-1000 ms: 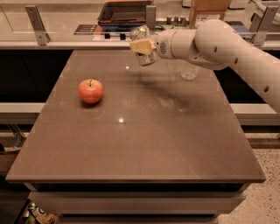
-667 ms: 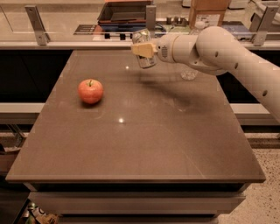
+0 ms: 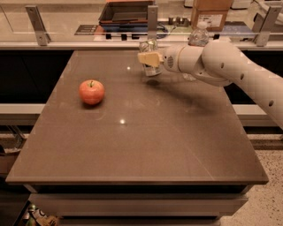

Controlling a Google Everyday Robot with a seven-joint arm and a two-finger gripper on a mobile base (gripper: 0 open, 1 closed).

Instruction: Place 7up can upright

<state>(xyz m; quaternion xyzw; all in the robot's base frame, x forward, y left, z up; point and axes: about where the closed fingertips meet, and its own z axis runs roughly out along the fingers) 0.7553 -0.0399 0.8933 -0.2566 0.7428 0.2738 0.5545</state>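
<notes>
Gripper point(image 3: 148, 58) sits over the far part of the counter point(image 3: 154, 150), a little right of its middle line and near the back edge, reaching in from the right on the end of a thick white arm point(image 3: 234, 70). It is clamped on the 7up can point(image 3: 153, 70), with one pale yellowish finger point(image 3: 147, 58) lying across the can's front, so the can's shiny top shows above the finger and its lower body shows below. The can stands roughly upright in the grasp. Its base is very close to the counter, with a small dark shadow just beneath it; whether it touches the surface cannot be told.

A red apple point(image 3: 91, 92) rests on the left half of the counter, well apart from the can. Behind the arm, near the far right of the counter, a clear water bottle point(image 3: 199, 36) stands, its lower part hidden by the arm. Beyond the counter are a cardboard box point(image 3: 211, 11) and a dark tray point(image 3: 126, 11).
</notes>
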